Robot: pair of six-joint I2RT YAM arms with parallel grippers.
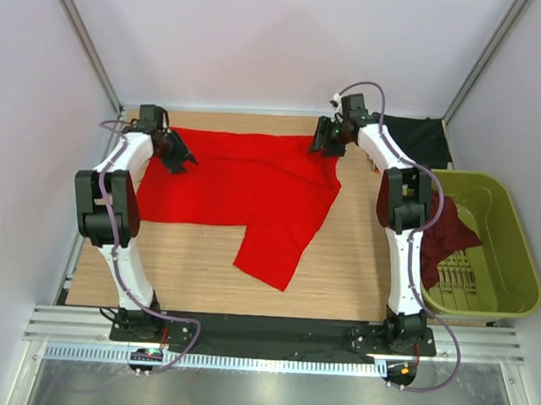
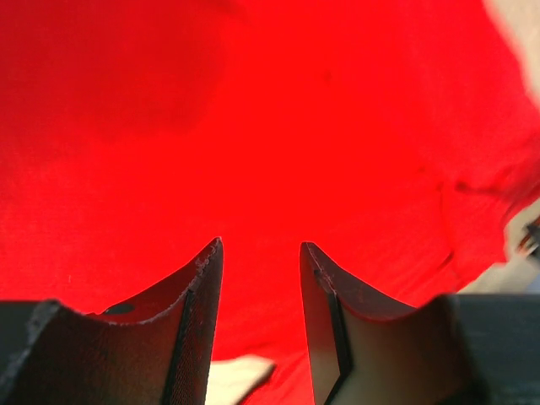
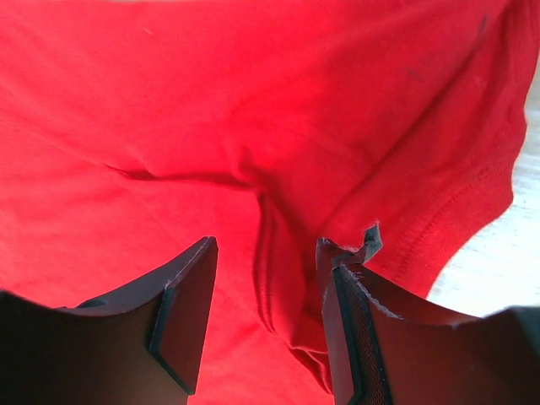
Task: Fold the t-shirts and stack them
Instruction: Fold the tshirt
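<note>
Green basket (image 1: 502,206), maroon t-shirt (image 1: 449,235) inside

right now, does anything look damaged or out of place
On the right gripper, one finger pad is frayed: a torn strip curls up at its tip. The dark maroon shirt spills over the rim of the olive basket.

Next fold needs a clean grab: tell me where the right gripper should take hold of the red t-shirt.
Probably the hemmed edge, coming from the right. The red t-shirt lies flat, and its stitched border ends there on bare table, so the open right gripper could slip one finger under it.
</note>
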